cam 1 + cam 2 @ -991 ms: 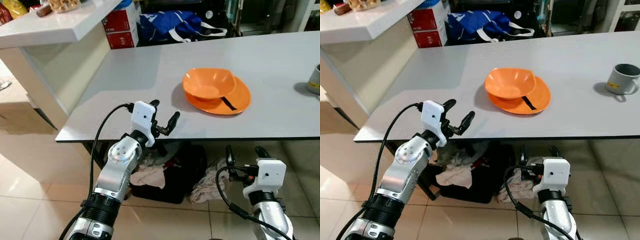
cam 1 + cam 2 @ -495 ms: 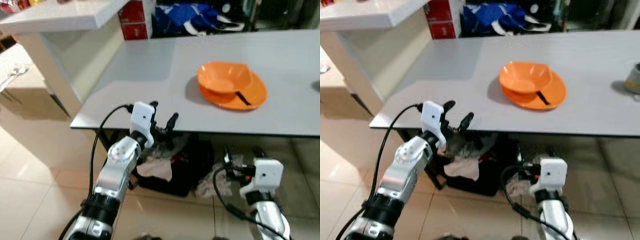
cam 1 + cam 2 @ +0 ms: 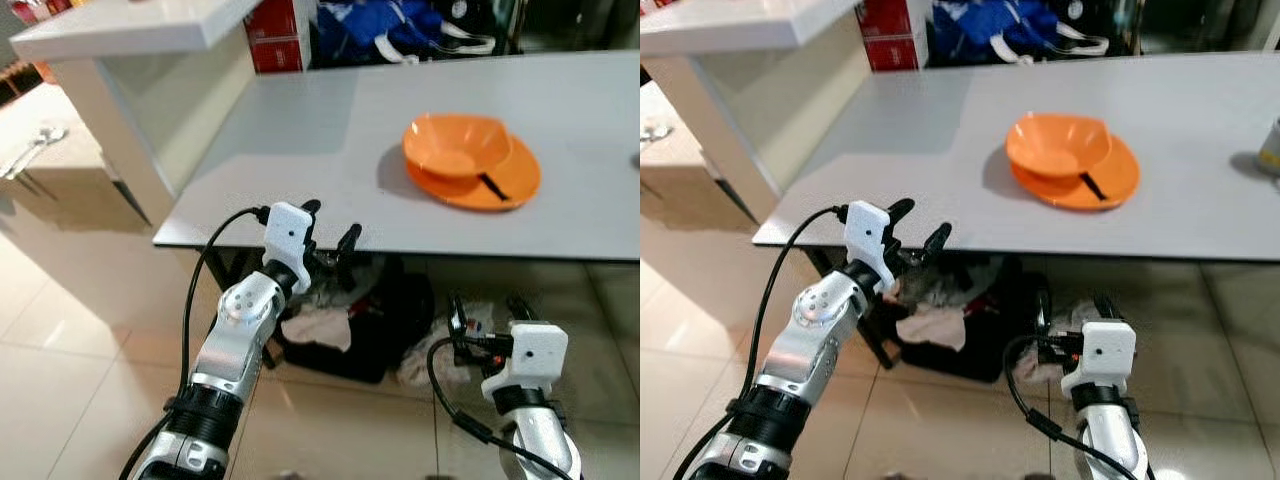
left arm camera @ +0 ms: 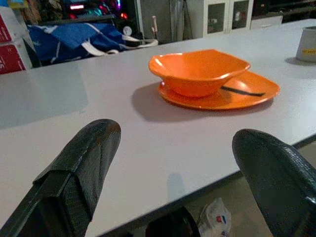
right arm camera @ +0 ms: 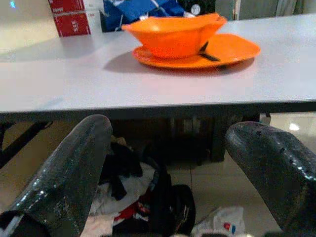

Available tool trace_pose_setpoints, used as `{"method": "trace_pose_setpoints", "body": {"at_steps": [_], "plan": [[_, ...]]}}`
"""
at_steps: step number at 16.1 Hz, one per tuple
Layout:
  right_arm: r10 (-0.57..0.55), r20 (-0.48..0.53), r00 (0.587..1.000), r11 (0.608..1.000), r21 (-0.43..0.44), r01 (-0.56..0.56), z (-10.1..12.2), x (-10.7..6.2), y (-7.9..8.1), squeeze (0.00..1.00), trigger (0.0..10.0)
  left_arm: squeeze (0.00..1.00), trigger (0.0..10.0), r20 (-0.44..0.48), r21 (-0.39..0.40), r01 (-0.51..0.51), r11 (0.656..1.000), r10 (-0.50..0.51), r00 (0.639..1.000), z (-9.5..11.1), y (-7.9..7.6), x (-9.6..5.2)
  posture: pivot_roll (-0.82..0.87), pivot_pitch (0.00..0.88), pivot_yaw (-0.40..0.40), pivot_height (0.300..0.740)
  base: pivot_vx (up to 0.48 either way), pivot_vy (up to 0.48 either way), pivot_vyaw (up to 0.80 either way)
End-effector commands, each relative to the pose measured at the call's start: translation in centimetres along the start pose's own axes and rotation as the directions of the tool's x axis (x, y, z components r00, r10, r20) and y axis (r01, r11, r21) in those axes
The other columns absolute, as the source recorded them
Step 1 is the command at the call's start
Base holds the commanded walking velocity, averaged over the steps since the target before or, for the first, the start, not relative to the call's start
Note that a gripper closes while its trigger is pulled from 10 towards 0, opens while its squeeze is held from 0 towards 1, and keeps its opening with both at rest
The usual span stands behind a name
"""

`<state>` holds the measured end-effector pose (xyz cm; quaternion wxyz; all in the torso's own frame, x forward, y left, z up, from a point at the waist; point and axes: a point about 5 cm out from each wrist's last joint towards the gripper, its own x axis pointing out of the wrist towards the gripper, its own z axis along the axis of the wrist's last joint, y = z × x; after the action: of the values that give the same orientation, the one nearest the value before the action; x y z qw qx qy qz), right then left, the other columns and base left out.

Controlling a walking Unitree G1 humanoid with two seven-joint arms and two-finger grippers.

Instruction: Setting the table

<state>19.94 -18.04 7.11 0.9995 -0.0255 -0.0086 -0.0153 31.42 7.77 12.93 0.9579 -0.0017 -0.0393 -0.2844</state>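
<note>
An orange bowl [image 3: 455, 148] sits on an orange plate [image 3: 505, 184] on the grey table [image 3: 300, 150], with a black stripe on the plate beside the bowl. A grey mug [image 4: 307, 44] stands farther right on the table. My left gripper [image 3: 328, 235] is open and empty at the table's near edge, left of the plate. My right gripper [image 3: 487, 311] hangs open and empty below the table's edge, in front of the plate. In the left wrist view the bowl [image 4: 197, 71] lies ahead between my fingertips [image 4: 98, 148].
A white counter [image 3: 150, 25] stands at the table's far left, red boxes [image 3: 280, 35] and a blue bag [image 3: 400, 25] behind it. Clothes and a dark bag [image 3: 340, 330] lie on the tiled floor under the table. A low cabinet [image 3: 50, 170] stands at left.
The camera has pulled back and shifted: the table and plate sit higher and farther right in the picture, with more floor in view. Both grippers stay open and keep their pose.
</note>
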Motion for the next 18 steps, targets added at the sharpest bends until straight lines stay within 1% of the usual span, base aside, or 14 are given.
{"method": "trace_pose_setpoints", "body": {"at_steps": [1, 3, 5, 7, 10, 11, 12, 13, 14, 15, 16, 17, 18], "plan": [[0.004, 0.018, 1.0, 1.0, 0.002, -0.004, 0.4, 0.1, 0.3, 0.0, 10.0, 0.0, 10.0, -0.014, 0.016, -0.008, 1.0, 0.008, 1.0, -0.1, 0.4, -0.1, -0.14, 0.0, 0.164, 0.74, -0.345, 0.0, 0.0], [0.002, 0.017, 1.0, 1.0, 0.003, -0.002, 0.5, 0.0, 0.3, 0.0, 10.0, 0.0, 10.0, -0.016, 0.015, -0.005, 1.0, 0.006, 1.0, -0.2, 0.3, -0.1, -0.14, 0.0, 0.164, 0.74, -0.358, 0.0, 0.0], [0.003, 0.016, 1.0, 1.0, 0.002, -0.003, 0.5, 0.0, 0.4, 0.0, 10.0, 0.0, 10.0, -0.013, 0.006, -0.005, 1.0, 0.005, 1.0, -0.2, 0.3, 0.0, -0.14, 0.0, 0.164, 0.74, 0.0, 0.0, 0.0], [0.005, 0.013, 1.0, 1.0, 0.0, -0.005, 0.5, 0.0, 0.4, 0.0, 10.0, 0.0, 10.0, -0.032, 0.007, -0.006, 1.0, 0.006, 0.999, -0.4, 0.3, 0.3, -0.14, 0.0, 0.164, 0.74, 0.0, 0.0, 0.0], [0.005, 0.003, 1.0, 1.0, -0.004, -0.005, 0.1, 0.6, 0.2, 0.0, 10.0, 0.0, 10.0, -0.104, -0.002, -0.041, 0.999, 0.04, 0.994, -1.6, 0.7, 0.6, -0.14, 0.0, 0.169, 0.74, 0.0, 0.0, 0.0], [0.0, -0.01, 1.0, 1.0, 0.003, 0.0, -0.3, 0.9, 0.0, 0.0, 10.0, 0.0, 10.0, -0.152, -0.029, -0.067, 0.997, 0.061, 0.986, -2.6, 1.1, 0.7, -0.14, 0.0, 0.17, 0.74, 0.0, 0.0, 0.0], [-0.006, -0.057, 0.998, 1.0, 0.023, 0.008, -1.5, 1.3, -0.4, 0.0, 10.0, 0.0, 10.0, -0.23, -0.075, -0.129, 0.989, 0.109, 0.967, -4.1, 1.8, 0.8, -0.14, 0.0, 0.171, 0.74, 0.0, 0.0, 0.0], [-0.006, -0.076, 0.997, 1.0, 0.03, 0.008, -1.9, 1.4, -0.5, 0.0, 10.0, 0.0, 10.0, -0.263, -0.083, -0.145, 0.986, 0.119, 0.958, -4.7, 1.9, 0.8, -0.13, 0.0, 0.171, 0.74, 0.0, 0.0, 0.0], [0.028, -0.181, 0.983, 0.999, 0.038, -0.022, -4.4, 2.1, -0.3, 0.0, 10.0, 0.0, 10.0, -0.397, -0.105, -0.265, 0.958, 0.204, 0.895, -7.6, 2.3, -0.1, -0.14, 0.0, 0.174, 0.74, 0.0, 0.0, 0.0], [0.052, -0.225, 0.973, 0.999, 0.022, -0.048, -5.3, 2.2, -0.2, 0.0, 10.0, 0.0, 10.0, -0.452, -0.122, -0.322, 0.939, 0.236, 0.86, -8.7, 2.4, -0.6, -0.13, 0.0, 0.175, 0.74, 0.0, 0.0, 0.0], [0.077, -0.284, 0.956, 0.997, 0.05, -0.065, -6.6, 2.3, 0.1, 0.0, 10.0, 0.0, 10.0, -0.533, -0.094, -0.368, 0.925, 0.265, 0.803, -10.2, 2.4, -1.7, -0.13, 0.0, 0.174, 0.74, 0.0, 0.0, 0.0], [0.116, -0.381, 0.917, 0.993, 0.064, -0.098, -8.5, 2.3, 0.5, 0.0, 10.0, 0.0, 10.0, -0.632, -0.054, -0.435, 0.899, 0.307, 0.712, -12.2, 2.5, -3.5, -0.12, 0.0, 0.174, 0.74, 0.0, 0.0, 0.0], [0.153, -0.471, 0.869, 0.988, 0.05, -0.147, -10.2, 1.9, 1.1, 0.0, 10.0, 0.0, 10.0, -0.712, -0.029, -0.504, 0.863, 0.336, 0.616, -13.9, 2.5, -5.5, -0.11, 0.0, 0.171, 0.74, 0.0, 0.0, 0.0]]}}
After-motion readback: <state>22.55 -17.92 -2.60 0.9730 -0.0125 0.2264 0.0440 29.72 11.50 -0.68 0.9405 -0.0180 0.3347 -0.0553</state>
